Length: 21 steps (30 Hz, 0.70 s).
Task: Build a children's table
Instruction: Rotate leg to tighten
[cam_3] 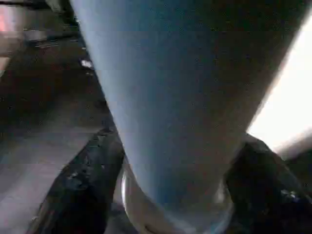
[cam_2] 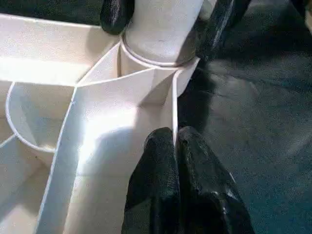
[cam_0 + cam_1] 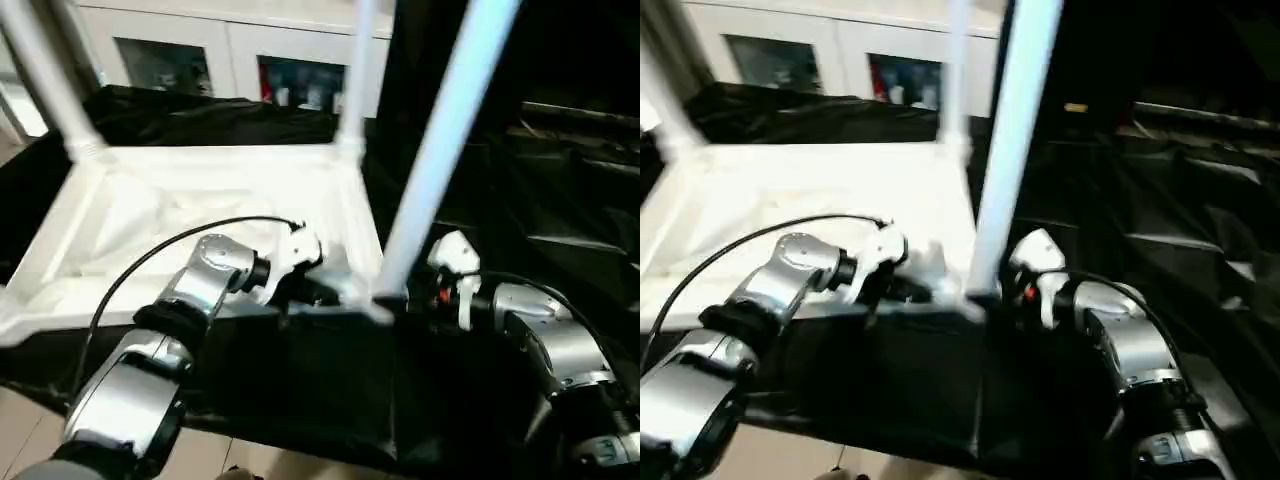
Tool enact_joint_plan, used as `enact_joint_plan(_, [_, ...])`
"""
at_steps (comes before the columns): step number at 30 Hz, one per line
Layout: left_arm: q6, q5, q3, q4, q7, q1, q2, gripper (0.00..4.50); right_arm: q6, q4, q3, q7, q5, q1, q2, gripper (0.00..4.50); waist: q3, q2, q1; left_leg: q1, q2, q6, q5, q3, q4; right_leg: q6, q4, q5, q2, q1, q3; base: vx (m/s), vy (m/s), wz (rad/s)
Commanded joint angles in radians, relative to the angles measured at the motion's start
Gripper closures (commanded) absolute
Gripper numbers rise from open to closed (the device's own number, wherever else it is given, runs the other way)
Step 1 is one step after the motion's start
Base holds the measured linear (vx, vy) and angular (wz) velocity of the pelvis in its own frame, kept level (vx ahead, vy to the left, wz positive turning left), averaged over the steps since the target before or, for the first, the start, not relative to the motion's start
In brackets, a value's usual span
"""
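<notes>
Table top (image 3: 200, 220), white and upside down, is seen lying on a black cloth (image 3: 560, 230) with its ribbed underside up; three legs stand in its corner sockets, the nearest leg (image 3: 440, 140) at the corner closest to the robot's right arm, two more, the far left leg (image 3: 45, 75) and the far right leg (image 3: 355, 80), at the back. The near left corner is at the left edge of view, so a fourth leg cannot be judged. The near leg appears to be the step in hand: it is bracketed low down, just above its socket (image 2: 156, 53), by the right gripper (image 1: 161, 195), whose fingers stand apart on either side; whether they press the leg cannot be told. The left gripper (image 2: 175, 161) is closed, its fingers (image 2: 195, 190) pinched on a thin rib of the top (image 2: 173, 112) just beside that socket. For a good seat, the top is best kept pinned by that rib while the leg is kept upright and pressed or twisted straight down into the socket. Little room is left at this corner, which sits near the cloth's front edge (image 3: 300, 440); open cloth lies to the right, while cupboards (image 3: 230, 50) stand beyond the far legs
</notes>
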Motion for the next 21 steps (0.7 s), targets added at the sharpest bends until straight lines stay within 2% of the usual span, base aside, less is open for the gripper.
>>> enact_joint_plan(1, [0.016,0.008,-0.032,-0.012,-0.047,0.017,0.001,4.5,0.017,-0.028,0.01,0.034,0.012,-0.004,-0.017,1.62,-0.052,-0.001,0.003,0.012,0.054,0.071,-0.19,-0.017,-0.059,-0.282,-0.058,-0.068,-0.063,0.042,0.046,0.0,0.0,0.0])
enact_joint_plan(6, [0.016,0.008,-0.03,-0.014,-0.05,0.018,0.007,4.5,0.018,-0.029,0.014,0.053,0.01,-0.001,-0.019,1.73,-0.053,-0.002,0.006,0.011,0.052,0.064,-0.184,-0.018,-0.058,-0.275,-0.059,-0.08,-0.064,0.042,0.045,0.0,0.0,0.0])
enact_joint_plan(7, [0.015,0.01,-0.027,-0.014,-0.044,0.018,0.008,4.5,0.016,-0.023,0.017,0.057,0.009,0.0,-0.015,2.03,-0.054,-0.002,0.007,0.011,0.052,0.064,-0.179,-0.018,-0.058,-0.275,-0.058,-0.073,-0.064,0.043,0.046,0.0,0.0,0.0])
enact_joint_plan(8, [0.015,0.009,-0.027,-0.015,-0.044,0.018,0.008,4.5,0.016,-0.023,0.017,0.057,0.009,-0.001,-0.015,2.12,-0.053,-0.002,0.008,0.011,0.052,0.064,-0.177,-0.018,-0.058,-0.274,-0.058,-0.073,-0.064,0.043,0.045,0.0,0.0,0.0])
enact_joint_plan(14, [0.018,0.012,-0.021,-0.023,0.022,0.017,0.003,4.5,0.017,-0.014,0.022,0.011,-0.003,0.003,0.0,2.37,-0.052,-0.004,0.009,0.012,0.052,0.06,-0.18,-0.018,-0.058,-0.266,-0.06,-0.094,-0.063,0.041,0.045,0.0,0.0,0.0])
enact_joint_plan(15, [0.017,0.021,-0.014,-0.006,0.07,0.007,-0.006,4.5,0.014,0.0,0.015,-0.029,-0.019,0.001,0.013,2.38,-0.051,-0.004,0.008,0.011,0.051,0.054,-0.192,-0.018,-0.059,-0.261,-0.062,-0.114,-0.063,0.04,0.046,0.0,0.0,0.0])
enact_joint_plan(16, [0.02,0.029,0.002,0.024,0.151,-0.011,-0.023,4.5,0.026,0.044,-0.006,-0.128,-0.044,-0.014,0.043,2.4,-0.048,-0.004,0.003,0.013,0.049,0.035,-0.221,-0.021,-0.062,-0.252,-0.068,-0.168,-0.066,0.037,0.046,0.0,0.0,0.0])
enact_joint_plan(18, [0.03,0.035,0.028,0.068,0.264,-0.039,-0.049,4.5,0.025,0.114,-0.042,-0.28,-0.075,-0.036,0.093,2.43,-0.046,-0.01,-0.004,0.016,0.045,0.014,-0.252,-0.022,-0.063,-0.234,-0.075,-0.242,-0.066,0.034,0.046,0.0,0.0,0.0])
enact_joint_plan(19, [0.038,0.036,0.039,0.087,0.317,-0.053,-0.063,4.5,0.037,0.142,-0.068,-0.375,-0.083,-0.044,0.127,2.47,-0.043,-0.009,-0.012,0.019,0.045,-0.009,-0.293,-0.027,-0.067,-0.2,-0.087,-0.35,-0.068,0.029,0.047,0.0,0.0,0.0])
enact_joint_plan(20, [0.045,0.037,0.047,0.099,0.363,-0.063,-0.076,4.5,0.041,0.161,-0.09,-0.456,-0.088,-0.047,0.157,2.51,-0.043,-0.006,-0.014,0.02,0.044,-0.012,-0.301,-0.027,-0.067,-0.195,-0.087,-0.362,-0.067,0.025,0.048,0.0,0.0,0.0])
enact_joint_plan(21, [0.064,0.036,0.062,0.116,0.439,-0.078,-0.102,4.5,0.067,0.187,-0.129,-0.584,-0.087,-0.05,0.207,2.52,-0.043,-0.012,-0.021,0.018,0.045,-0.023,-0.309,-0.03,-0.071,-0.183,-0.088,-0.373,-0.066,0.026,0.047,0.0,0.0,0.0])
